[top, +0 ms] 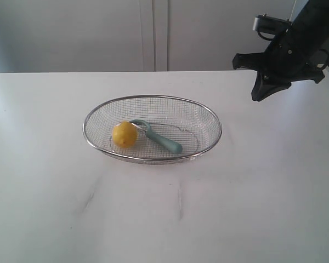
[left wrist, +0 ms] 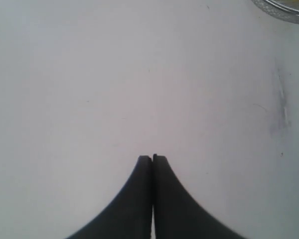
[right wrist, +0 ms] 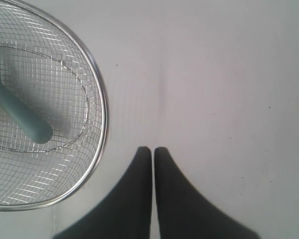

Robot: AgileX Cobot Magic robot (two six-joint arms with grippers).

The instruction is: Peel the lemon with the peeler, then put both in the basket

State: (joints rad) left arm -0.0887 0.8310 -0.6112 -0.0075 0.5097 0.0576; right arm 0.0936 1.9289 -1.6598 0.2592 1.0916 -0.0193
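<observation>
The wire-mesh basket point(top: 208, 118) stands in the middle of the white table. Inside it the yellow lemon point(top: 124, 134) lies at the left, and the teal-handled peeler point(top: 163, 140) rests beside it, its metal head touching the lemon. In the right wrist view the basket rim point(right wrist: 103, 107) and the peeler handle point(right wrist: 25, 117) show. My right gripper point(right wrist: 153, 148) is shut and empty, held above the table to the right of the basket point(top: 259, 94). My left gripper point(left wrist: 152, 157) is shut and empty over bare table; its arm is out of the exterior view. A bit of basket rim point(left wrist: 284, 10) shows in its view.
A pale wall with panel seams point(top: 153, 33) runs behind the table's far edge. Faint scuff marks point(top: 180, 203) sit on the tabletop in front of the basket. White tabletop surrounds the basket on all sides.
</observation>
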